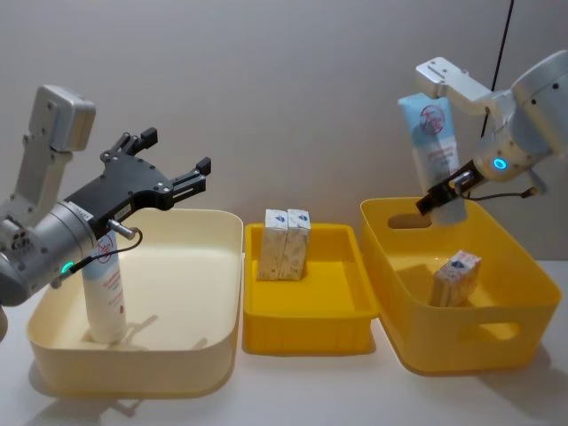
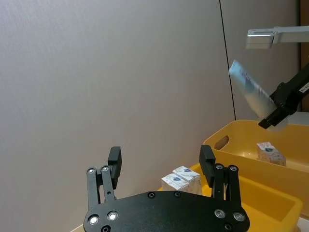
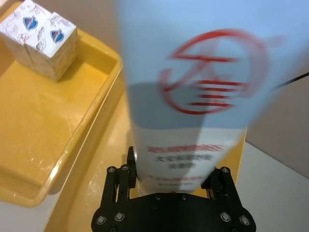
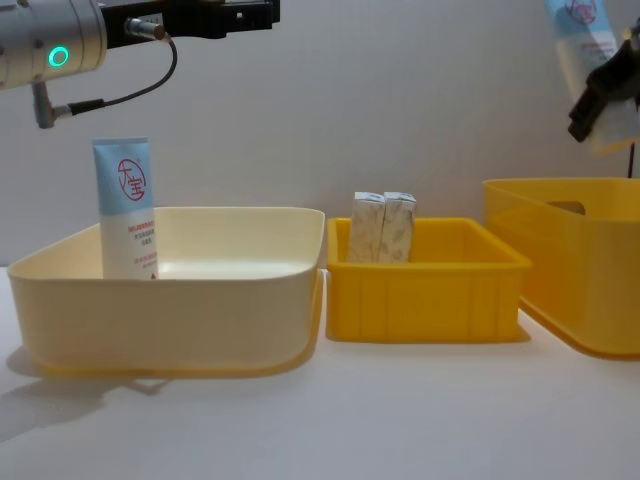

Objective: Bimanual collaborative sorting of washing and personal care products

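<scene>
Right end effector [image 1: 446, 197] releasing squeeze tube [image 1: 432, 142], tilted in air above large yellow tub [image 1: 515, 342] containing one speckled carton [image 1: 456, 277]. Left end effector [image 1: 173, 160] spread wide and empty, raised over cream tub [image 1: 213, 355], second squeeze tube [image 1: 105, 297] standing upright inside near its left wall. Pair of cartons [image 1: 285, 244] upright, touching, in middle yellow tray [image 1: 306, 333] on worktop [image 4: 400, 420].

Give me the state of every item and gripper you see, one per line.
Left gripper: open, empty, above cream tub.
Right gripper: releasing tube, above right yellow tub.
Second tube: upright in cream tub.
Two cartons: upright in middle tray.
Third carton: in right yellow tub.
</scene>
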